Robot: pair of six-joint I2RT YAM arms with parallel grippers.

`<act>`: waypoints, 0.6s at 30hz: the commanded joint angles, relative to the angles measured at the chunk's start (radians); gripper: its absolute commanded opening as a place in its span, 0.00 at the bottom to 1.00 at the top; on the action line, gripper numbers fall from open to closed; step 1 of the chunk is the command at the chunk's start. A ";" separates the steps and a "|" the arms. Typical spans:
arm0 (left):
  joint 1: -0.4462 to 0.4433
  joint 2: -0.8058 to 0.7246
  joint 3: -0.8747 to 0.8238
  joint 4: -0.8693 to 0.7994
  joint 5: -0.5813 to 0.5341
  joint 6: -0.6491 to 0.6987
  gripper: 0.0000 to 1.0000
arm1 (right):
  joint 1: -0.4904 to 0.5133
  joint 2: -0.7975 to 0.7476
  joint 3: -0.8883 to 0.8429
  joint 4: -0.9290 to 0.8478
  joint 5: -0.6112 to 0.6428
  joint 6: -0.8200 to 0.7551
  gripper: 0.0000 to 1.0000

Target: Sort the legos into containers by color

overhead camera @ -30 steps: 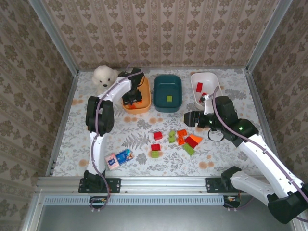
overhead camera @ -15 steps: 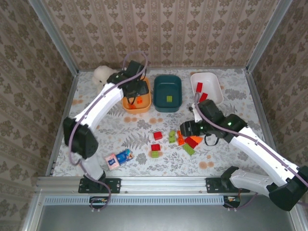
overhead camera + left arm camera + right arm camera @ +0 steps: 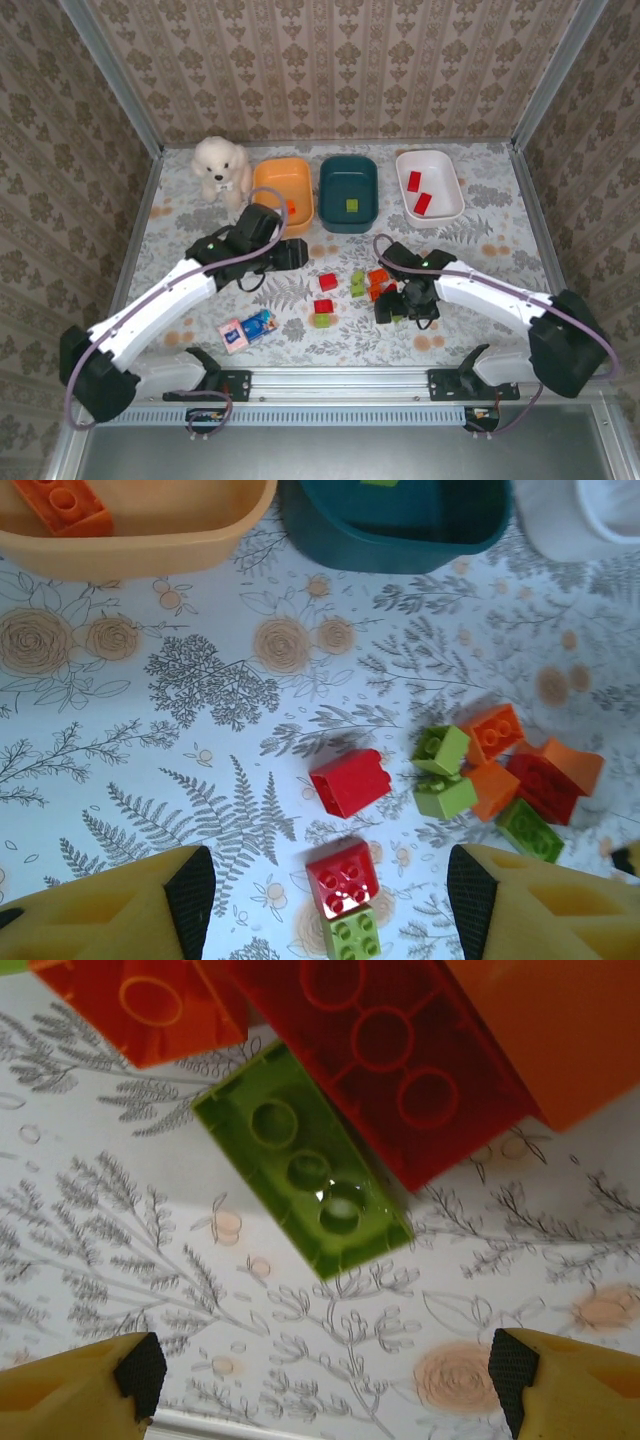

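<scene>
the left gripper (image 3: 328,905) has swung back from the orange tub (image 3: 275,180), where an orange brick (image 3: 65,502) now lies, and hangs with its jaws spread and empty. a red brick (image 3: 342,877) sits below, between its fingertips. the right gripper (image 3: 320,1370) has dropped from near the white tub (image 3: 440,175) onto the loose legos (image 3: 378,280), jaws wide apart, with a lime brick (image 3: 300,1190) just ahead of them. both look set for a fresh pick, and most bricks are still unsorted.
</scene>
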 commanded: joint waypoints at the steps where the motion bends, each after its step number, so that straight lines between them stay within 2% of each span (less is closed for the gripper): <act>1: -0.008 -0.064 -0.032 0.033 0.008 0.012 0.66 | -0.004 0.074 0.006 0.069 0.037 -0.001 0.88; 8: -0.009 -0.085 -0.015 -0.002 -0.014 0.005 0.66 | -0.014 0.221 0.058 0.112 0.049 -0.057 0.84; 18: -0.011 -0.086 -0.016 -0.004 -0.027 -0.009 0.65 | 0.042 0.291 0.086 0.144 0.034 -0.058 0.57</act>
